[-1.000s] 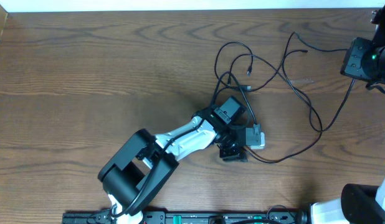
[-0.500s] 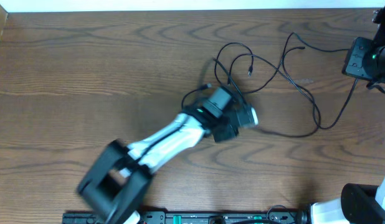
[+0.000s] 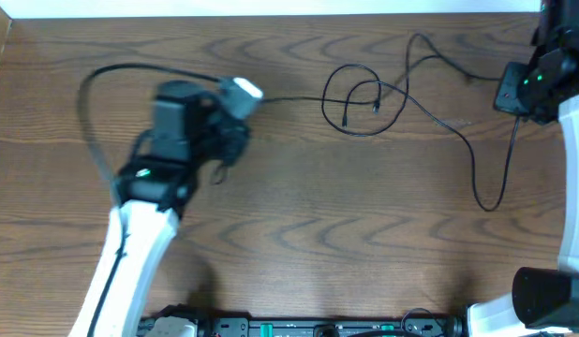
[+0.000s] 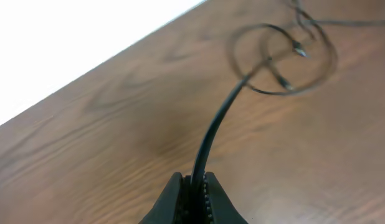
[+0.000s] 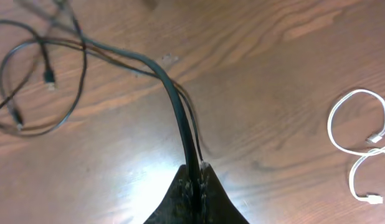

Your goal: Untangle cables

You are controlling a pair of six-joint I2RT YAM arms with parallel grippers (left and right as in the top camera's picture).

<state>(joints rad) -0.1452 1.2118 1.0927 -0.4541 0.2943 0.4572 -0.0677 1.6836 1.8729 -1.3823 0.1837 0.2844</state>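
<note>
The left gripper (image 4: 194, 188) is clamped on a black cable (image 4: 212, 130) — it runs straight to the tangled loops (image 3: 363, 97) on the table (image 3: 318, 234). The right gripper (image 5: 195, 177) pinches one black strand (image 5: 174, 93) — a white cable (image 5: 359, 146) lies apart from it.

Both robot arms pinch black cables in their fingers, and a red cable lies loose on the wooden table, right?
Nearly. The loose thin cable is white, not red; the right wrist view shows it. The left fingers and right fingers do pinch thin black cables.
</note>
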